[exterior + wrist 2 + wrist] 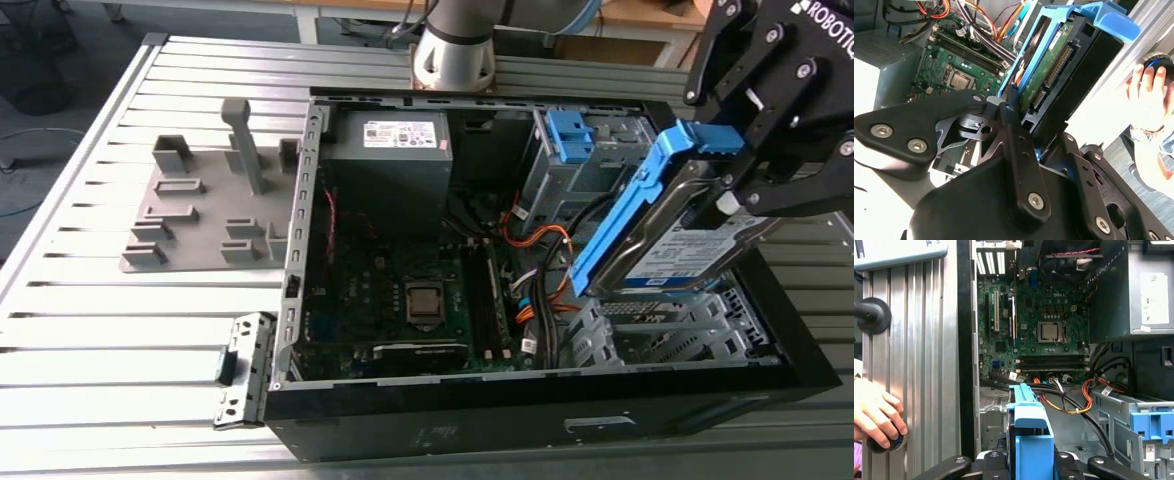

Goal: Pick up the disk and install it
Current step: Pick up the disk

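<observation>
The disk [687,250], a silver drive with a white-and-blue label in a blue plastic bracket, hangs tilted on edge over the open computer case [534,410], at the exterior view's right. My gripper [747,185] is shut on its upper end. Below the disk lies the metal drive cage [667,335]. In the second wrist view the disk [1054,65] shows its connector edge beyond my gripper [1026,122]. In the first wrist view the blue bracket [1029,440] rises between the two black fingers of my gripper [1026,462].
Inside the case lie the motherboard [400,290], a grey power-supply box [394,150] and orange and black cables [534,245]. A blue latch [567,135] tops the far drive bay. A grey fixture [214,210] stands on the slatted table. A person's hand [876,415] rests on a knob.
</observation>
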Robot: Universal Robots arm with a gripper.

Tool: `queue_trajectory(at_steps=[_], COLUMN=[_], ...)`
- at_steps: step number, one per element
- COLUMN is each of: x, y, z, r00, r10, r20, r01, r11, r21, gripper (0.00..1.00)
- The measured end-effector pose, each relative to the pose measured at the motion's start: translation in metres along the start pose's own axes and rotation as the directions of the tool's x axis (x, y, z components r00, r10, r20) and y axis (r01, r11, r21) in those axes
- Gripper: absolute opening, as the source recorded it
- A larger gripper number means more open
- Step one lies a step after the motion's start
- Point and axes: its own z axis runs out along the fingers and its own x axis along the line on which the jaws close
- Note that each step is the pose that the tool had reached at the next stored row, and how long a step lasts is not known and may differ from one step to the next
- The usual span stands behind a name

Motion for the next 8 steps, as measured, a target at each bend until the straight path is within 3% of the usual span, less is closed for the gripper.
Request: queue_trajectory(at_steps=[3,8], x=[-0.0001,0.0007], y=[-0.0041,-0.0047], z=[0.0000,0.0001], r00=[1.0000,1.0000], r10=[0.004,0.004], r20=[0.0000,0.0009], r01=[-0.004,-0.004], r11=[1.0000,1.0000], r21=[0.0001,0.0001], gripper=[0.36,0.36])
